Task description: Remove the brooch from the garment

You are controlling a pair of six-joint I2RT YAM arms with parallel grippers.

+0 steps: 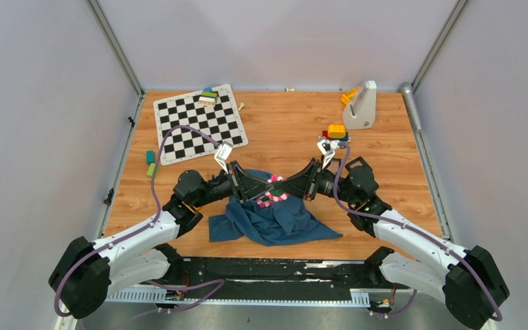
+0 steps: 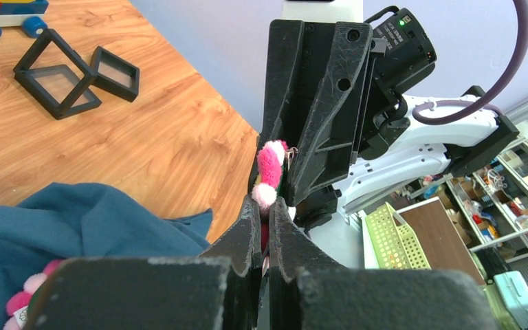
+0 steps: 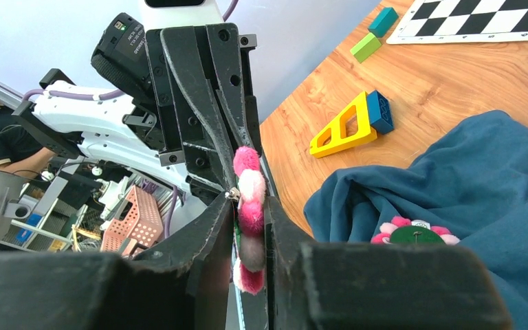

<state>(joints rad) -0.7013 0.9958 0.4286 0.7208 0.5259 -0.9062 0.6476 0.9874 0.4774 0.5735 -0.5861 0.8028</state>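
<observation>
One pink-and-white pompom piece (image 3: 250, 206) is held edge-on in the air, clear of the cloth; the left gripper (image 1: 262, 184) is pinched onto one edge of it, and the right gripper (image 1: 285, 184) is clamped on the same piece from the opposite side, so that the fingertips are brought almost tip to tip. The brooch (image 3: 412, 234), with pink and white petals round a dark green centre, is laid flat on the crumpled blue garment (image 1: 275, 223), just below the meeting fingertips and touched by neither gripper; a yellow triangular block (image 3: 344, 127) is seen on the wooden table (image 1: 282, 137) near the cloth, and a chessboard (image 1: 199, 124) is set at the far left.
</observation>
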